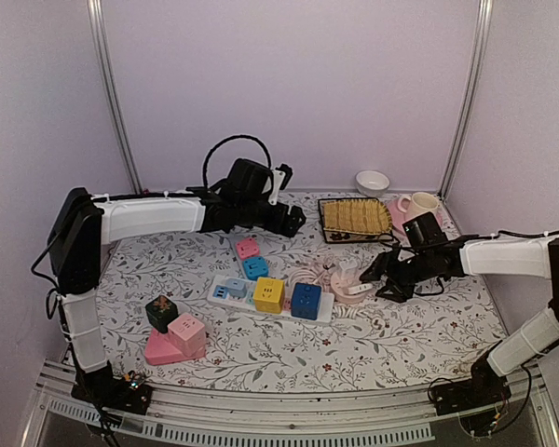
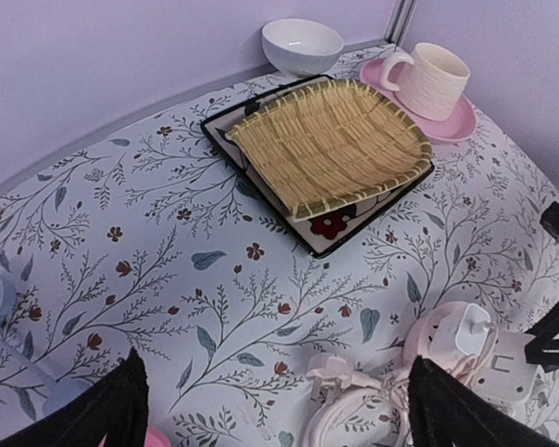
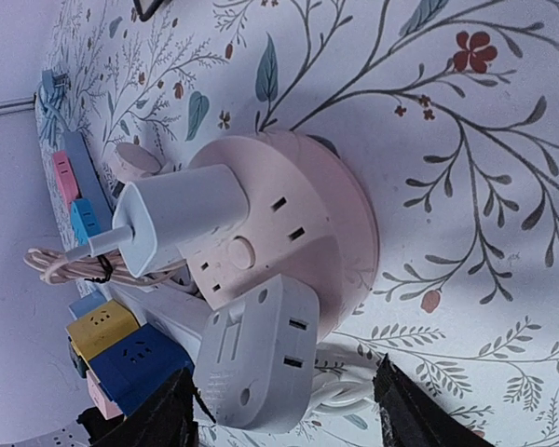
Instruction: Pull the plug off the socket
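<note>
A round pink socket [image 3: 326,205] lies on the floral tablecloth right of centre [image 1: 340,279]. Two plugs sit in its face: a white charger plug [image 3: 182,214] with a beige cable, and a flat white adapter plug [image 3: 256,358] at its lower edge. My right gripper [image 3: 284,396] is open with its jaws on either side of the adapter plug. The left finger [image 3: 168,414] is close against the plug's corner, and the right finger [image 3: 401,400] stands apart from it. My left gripper [image 2: 284,419] is open above the cloth behind the socket [image 2: 443,340] and holds nothing.
A white power strip [image 1: 228,296] carrying coloured cube adapters lies left of the socket, with a coiled pale cable [image 2: 354,410] beside it. At the back right stand a woven tray [image 1: 354,219], a white bowl [image 1: 372,181] and a cup [image 1: 419,205]. Pink and dark blocks [image 1: 175,335] sit front left.
</note>
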